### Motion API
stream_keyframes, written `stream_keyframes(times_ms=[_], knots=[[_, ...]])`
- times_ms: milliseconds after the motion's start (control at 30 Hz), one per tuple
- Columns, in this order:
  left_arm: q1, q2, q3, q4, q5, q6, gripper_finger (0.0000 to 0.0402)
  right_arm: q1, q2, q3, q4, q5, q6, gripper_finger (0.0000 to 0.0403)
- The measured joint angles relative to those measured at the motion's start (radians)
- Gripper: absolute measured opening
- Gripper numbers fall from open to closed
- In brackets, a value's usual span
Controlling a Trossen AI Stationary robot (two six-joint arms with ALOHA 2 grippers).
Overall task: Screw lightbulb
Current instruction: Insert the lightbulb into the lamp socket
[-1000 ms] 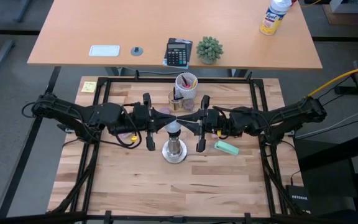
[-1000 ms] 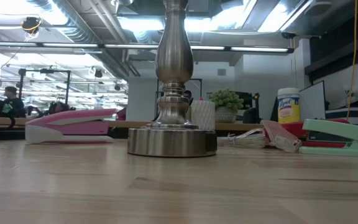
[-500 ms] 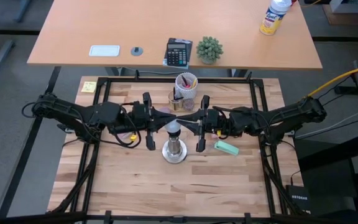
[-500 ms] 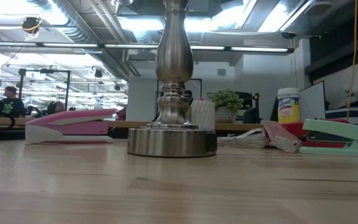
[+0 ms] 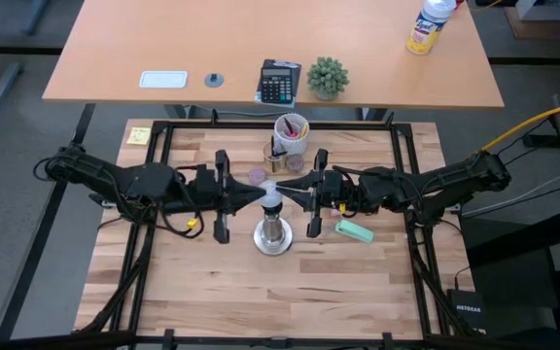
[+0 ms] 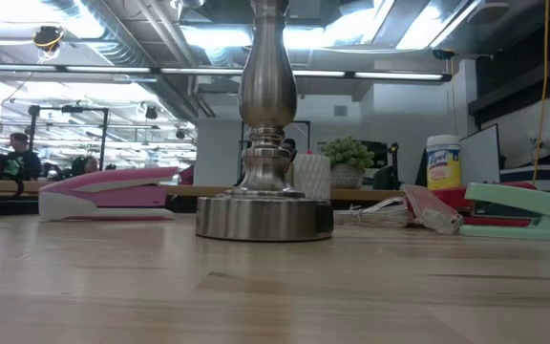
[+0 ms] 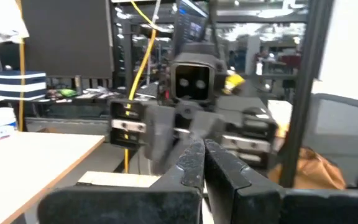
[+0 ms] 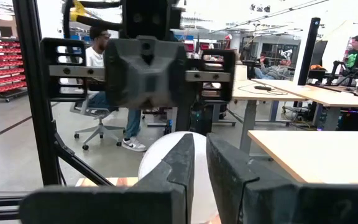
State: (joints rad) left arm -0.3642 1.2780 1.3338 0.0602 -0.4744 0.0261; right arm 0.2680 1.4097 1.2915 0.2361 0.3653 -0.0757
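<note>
1. The small white frosted round lightbulb (image 5: 271,198) sits on top of the silver metal socket stand (image 5: 272,236), which stands upright on its round base near the middle of the pale wooden table (image 5: 212,282).
2. The right gripper (image 5: 285,187) reaches in from the right at the bulb's height; its 2 dark fingers (image 8: 182,163) stand a narrow gap apart, with the bulb's white dome (image 8: 160,163) showing just behind them. Whether they pinch the bulb I cannot tell.
3. The left gripper (image 5: 258,192) points at the bulb from the left, its tips just beside it, with both fingers (image 7: 191,165) pressed together and nothing between them.
4. In the low view only the stand's column and base (image 6: 264,216) show.
5. A pink stapler (image 6: 108,194) lies left of the stand and a mint-green stapler (image 5: 354,229) lies right of it.
</note>
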Motion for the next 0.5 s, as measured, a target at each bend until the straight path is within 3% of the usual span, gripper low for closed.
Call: stream_keyframes(times_ms=[267, 500], knots=[[-0.072, -0.001, 0.000, -0.152, -0.003, -0.051, 0.0001, 0.000, 0.000, 0.000, 0.001, 0.000, 0.000, 0.0048], [-0.089, 0.000, 0.000, -0.246, -0.127, -0.094, 0.0001, 0.000, 0.000, -0.001, -0.001, 0.000, 0.000, 0.0048]])
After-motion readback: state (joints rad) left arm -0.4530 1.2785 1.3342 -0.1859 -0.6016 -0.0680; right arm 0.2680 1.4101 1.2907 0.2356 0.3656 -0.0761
